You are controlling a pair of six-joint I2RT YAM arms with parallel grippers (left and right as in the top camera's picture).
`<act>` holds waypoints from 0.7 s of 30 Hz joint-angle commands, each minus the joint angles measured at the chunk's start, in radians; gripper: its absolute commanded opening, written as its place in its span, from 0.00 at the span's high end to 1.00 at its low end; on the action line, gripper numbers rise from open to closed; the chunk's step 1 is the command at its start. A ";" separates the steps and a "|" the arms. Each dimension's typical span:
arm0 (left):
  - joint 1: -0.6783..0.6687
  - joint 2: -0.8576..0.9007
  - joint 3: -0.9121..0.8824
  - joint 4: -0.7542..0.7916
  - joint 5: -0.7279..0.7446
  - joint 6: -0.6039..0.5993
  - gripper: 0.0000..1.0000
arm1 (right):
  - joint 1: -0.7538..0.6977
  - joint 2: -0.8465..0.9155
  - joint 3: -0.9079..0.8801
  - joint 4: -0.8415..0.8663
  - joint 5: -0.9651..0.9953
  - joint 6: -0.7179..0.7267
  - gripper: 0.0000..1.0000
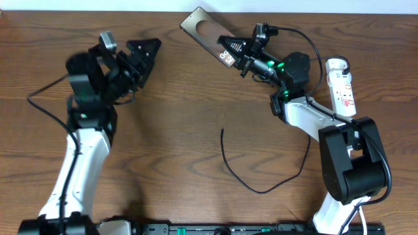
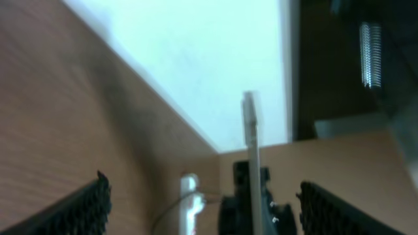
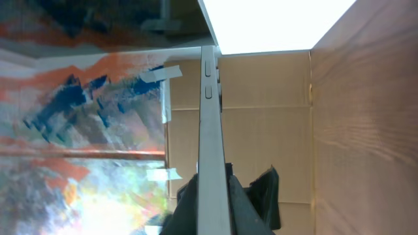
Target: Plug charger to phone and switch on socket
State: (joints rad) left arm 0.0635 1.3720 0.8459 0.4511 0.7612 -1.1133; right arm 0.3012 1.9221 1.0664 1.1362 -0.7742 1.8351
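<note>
Where the overhead view shows the lower middle of the table (image 1: 163,150), the charger (image 1: 261,188) is lying loose, a thin black cable curving in a shallow loop, its free tip pointing up toward the frame's centre and touching neither gripper. Further up, at the right edge, the socket (image 1: 341,85) is lying lengthwise just beside the right arm, well apart from that tip. Above centre, the right gripper (image 1: 230,55) is clamping the phone (image 1: 206,29), jaws closed on its lower end; the phone is slanting away toward the upper middle of the frame. In the right wrist view the phone (image 3: 210,130) is showing edge-on, rising from between the fingers (image 3: 261,199). At upper left, the left gripper (image 1: 145,59) is hanging with jaws spread wide, gripping nothing, well apart from the phone; its wrist view is showing the phone (image 2: 250,150) edge-on and blurred, beyond the fingers (image 2: 81,209) at both lower corners.
</note>
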 commanded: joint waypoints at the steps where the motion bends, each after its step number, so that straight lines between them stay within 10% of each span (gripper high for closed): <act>1: 0.003 -0.006 -0.149 0.292 0.026 -0.217 0.12 | 0.041 -0.012 0.014 0.015 -0.028 0.077 0.99; 5: 0.003 -0.006 -0.265 0.535 -0.018 -0.328 0.12 | 0.079 -0.012 0.014 0.015 -0.029 0.050 0.99; 21: 0.003 -0.006 -0.270 0.531 -0.042 -0.433 0.12 | 0.210 -0.012 0.014 -0.164 -0.073 -0.150 0.99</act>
State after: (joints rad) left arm 0.0639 1.3724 0.5743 0.9741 0.7338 -1.5280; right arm 0.4904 1.9224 1.0660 0.9588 -0.8410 1.7470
